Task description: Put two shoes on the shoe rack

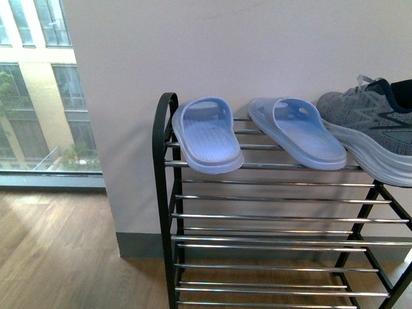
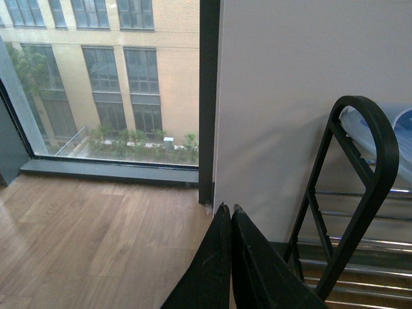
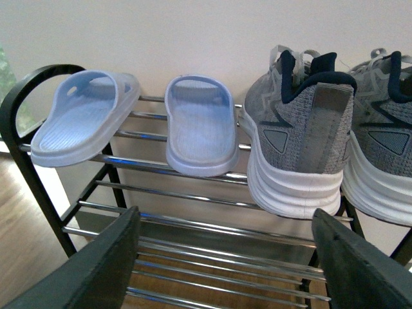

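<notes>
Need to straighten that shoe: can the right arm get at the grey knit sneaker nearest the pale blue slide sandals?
Probably yes. The right tool is open and faces the grey knit sneaker heel-on, with nothing between them. The neighbouring pale blue slide sandal sits close beside it, so little side room.

- Wall [image 1: 225, 51]: plain and pale, filling most of the front view.
- Skirting [image 1: 138, 244]: grey strip along the wall's foot.
- Window [image 1: 38, 90]: left of the wall, reaching down nearly to the floor.
- Building [image 2: 129, 64]: tan brick, seen through the window.
- Floor [image 1: 58, 257]: light wood planks below the window and wall.
</notes>
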Motion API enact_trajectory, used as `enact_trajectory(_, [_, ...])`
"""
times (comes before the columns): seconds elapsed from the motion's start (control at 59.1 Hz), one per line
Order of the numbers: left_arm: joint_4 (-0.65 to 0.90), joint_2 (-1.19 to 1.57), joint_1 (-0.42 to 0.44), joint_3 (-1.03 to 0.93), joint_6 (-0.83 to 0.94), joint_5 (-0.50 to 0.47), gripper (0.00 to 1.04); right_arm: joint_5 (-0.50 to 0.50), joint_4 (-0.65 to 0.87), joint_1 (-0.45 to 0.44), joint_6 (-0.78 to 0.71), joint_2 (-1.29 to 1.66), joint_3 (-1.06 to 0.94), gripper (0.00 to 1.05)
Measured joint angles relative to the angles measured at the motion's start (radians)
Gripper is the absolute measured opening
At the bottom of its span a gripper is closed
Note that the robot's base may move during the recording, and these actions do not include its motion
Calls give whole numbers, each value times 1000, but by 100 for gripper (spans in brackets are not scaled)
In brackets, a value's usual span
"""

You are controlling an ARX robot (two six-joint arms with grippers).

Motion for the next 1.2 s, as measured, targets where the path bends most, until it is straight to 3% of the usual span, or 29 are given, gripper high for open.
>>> enact_trajectory(0.118, [-49,-88,69,-41,1,90,1,0,-56,0,0,-100,-47,50])
enact_trajectory(0.22, [-83,-144,100,-62,1,93,1,0,-18,0,0,-116,-93,32])
enact_trajectory(0.372, [-145,-232,100,-87,1,101,1,0,-117,0,0,-234,-122,2])
enact_trajectory(0.744, [-275,-420,101,-128,2,101,1,0,-380,0,2,-525,-124,2])
enact_trajectory(1.201, [-441,-589,101,-128,2,101,1,0,-581,0,2,-735,-124,2])
